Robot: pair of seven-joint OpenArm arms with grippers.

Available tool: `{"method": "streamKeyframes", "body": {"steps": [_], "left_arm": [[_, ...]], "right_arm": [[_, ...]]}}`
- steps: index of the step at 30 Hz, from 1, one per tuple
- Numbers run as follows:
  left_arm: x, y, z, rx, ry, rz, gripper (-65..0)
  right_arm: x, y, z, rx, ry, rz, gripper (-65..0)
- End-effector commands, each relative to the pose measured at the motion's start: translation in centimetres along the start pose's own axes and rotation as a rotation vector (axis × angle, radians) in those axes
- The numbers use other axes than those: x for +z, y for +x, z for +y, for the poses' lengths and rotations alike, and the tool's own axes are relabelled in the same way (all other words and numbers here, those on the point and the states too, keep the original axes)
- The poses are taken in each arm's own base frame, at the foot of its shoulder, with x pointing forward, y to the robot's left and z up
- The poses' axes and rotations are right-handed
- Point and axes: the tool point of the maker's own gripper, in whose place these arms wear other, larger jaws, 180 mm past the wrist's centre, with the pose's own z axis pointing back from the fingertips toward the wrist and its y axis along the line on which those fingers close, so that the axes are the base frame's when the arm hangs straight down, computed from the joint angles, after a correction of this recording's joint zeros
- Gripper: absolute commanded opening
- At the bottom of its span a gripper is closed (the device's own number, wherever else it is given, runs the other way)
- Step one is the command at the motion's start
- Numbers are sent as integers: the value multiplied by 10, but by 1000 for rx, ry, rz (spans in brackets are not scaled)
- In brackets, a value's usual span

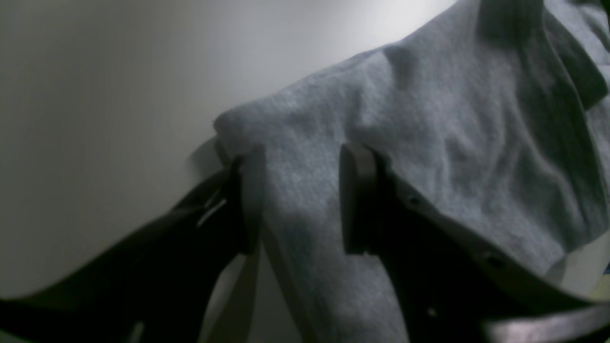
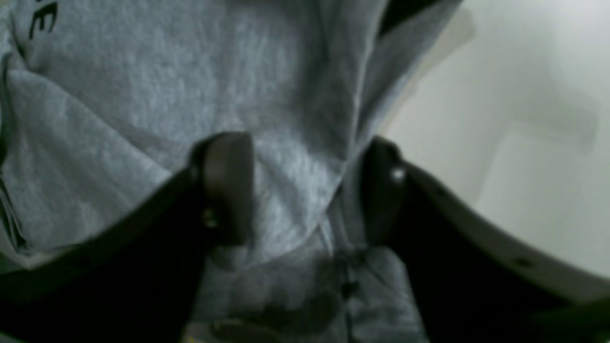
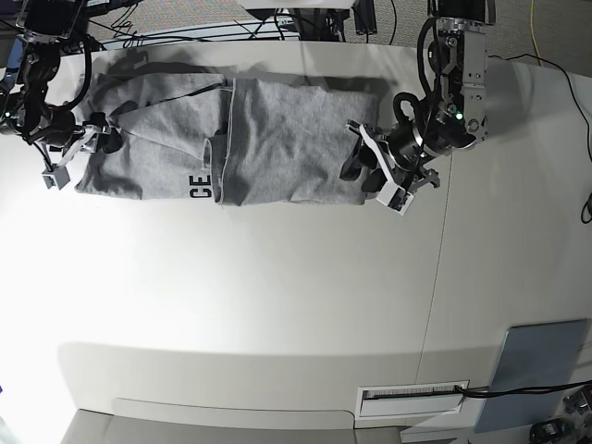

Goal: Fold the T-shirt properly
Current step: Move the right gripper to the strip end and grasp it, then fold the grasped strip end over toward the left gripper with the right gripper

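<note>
the t-shirt (image 3: 231, 139) lies stretched out as a long band across the far side of the white table (image 3: 277, 305), already folded in on itself lengthwise, with a strip turned over near the middle so the black letters (image 3: 199, 186) peek out at the near edge. each arm is at one end of that band, which looks to me like the setup for bringing the ends together or lifting the whole strip at once.

the left gripper (image 1: 300, 200) sits at the end of the band on the right side of the overhead view. from its own camera the two fingers stand apart with a fold of grey cloth running up between them; the jaws are spread rather than pressed flat, and i cannot tell whether they really pinch the fabric or only straddle it.

the right gripper (image 2: 305, 190) is at the opposite end, low over the cloth. its fingers are also apart, with bunched fabric and a seam lying between them, next to the shirt's edge where the bare table shows. whether it has a firm hold is not clear from here either.

a grey-blue pad (image 3: 536, 370) lies well apart at the near corner, beside a white label strip (image 3: 412, 396), out of the way of the work.
</note>
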Motion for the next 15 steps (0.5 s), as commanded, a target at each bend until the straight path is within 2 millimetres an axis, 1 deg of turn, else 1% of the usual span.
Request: {"method": "streamKeyframes", "body": {"steps": [1, 3, 6, 9, 13, 15], "left_arm": [[3, 16, -1, -13, -7, -54, -381], [3, 16, -1, -13, -7, -53, -381], [3, 15, -1, -13, -7, -50, -381], [3, 14, 0, -15, -5, -41, -382], [3, 8, 3, -29, 11, -10, -381], [3, 6, 3, -31, 13, 4, -382]], "right_arm": [[2, -3, -2, 6, -7, 19, -411], [-1, -1, 1, 2, 2, -1, -498], [0, 7, 1, 17, 4, -42, -650], [6, 14, -5, 30, -13, -61, -650], [23, 27, -17, 82, -61, -66, -650], [31, 35, -16, 118, -80, -69, -650]]}}
